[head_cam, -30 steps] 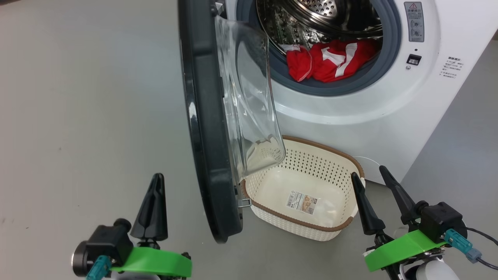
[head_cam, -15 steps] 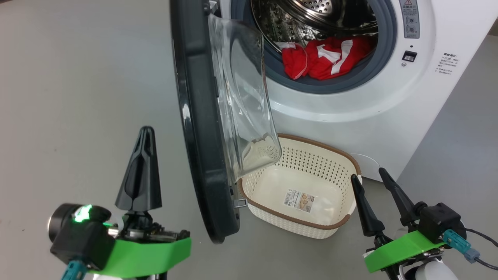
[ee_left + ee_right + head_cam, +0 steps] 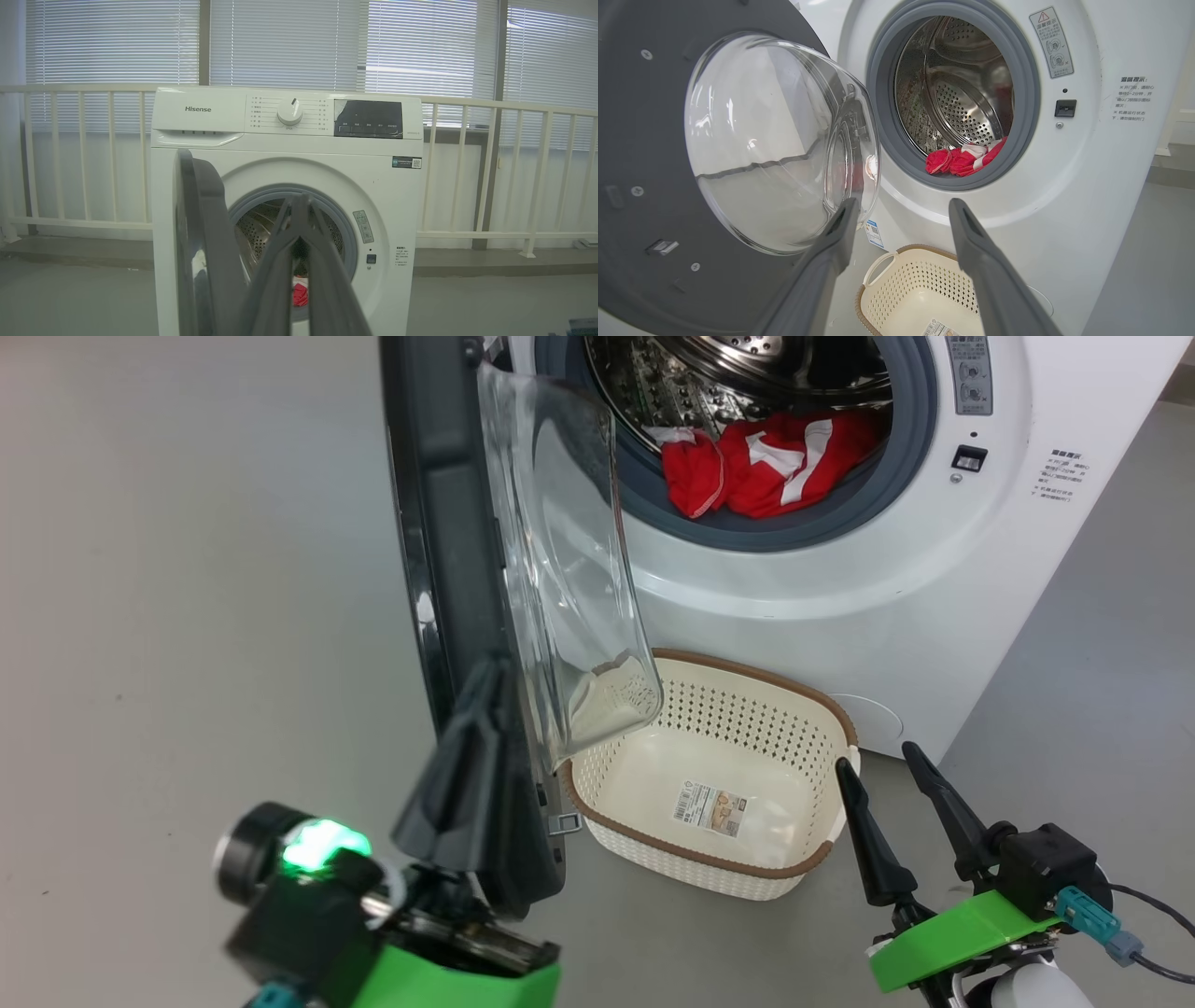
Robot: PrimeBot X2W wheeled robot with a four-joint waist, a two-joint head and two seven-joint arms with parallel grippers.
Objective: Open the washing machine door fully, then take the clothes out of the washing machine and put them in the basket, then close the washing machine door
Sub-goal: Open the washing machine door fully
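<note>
While the round, glossy black-rimmed glass door [image 3: 439, 523] stands half-swung, your left gripper [image 3: 481, 691], jaws clenched on nothing, sits by its lower rim; right gripper [image 3: 878, 758] jaws released. Soft, light red-and-white clothes [image 3: 766, 462] lie at the perforated steel drum [image 3: 709, 383] front: pinch a bunched fold.

Plain grey floor [image 3: 187, 569], white slatted railing [image 3: 537, 112] before tall blind-covered windows [image 3: 280, 42] (bright daylight through the slats)
</note>
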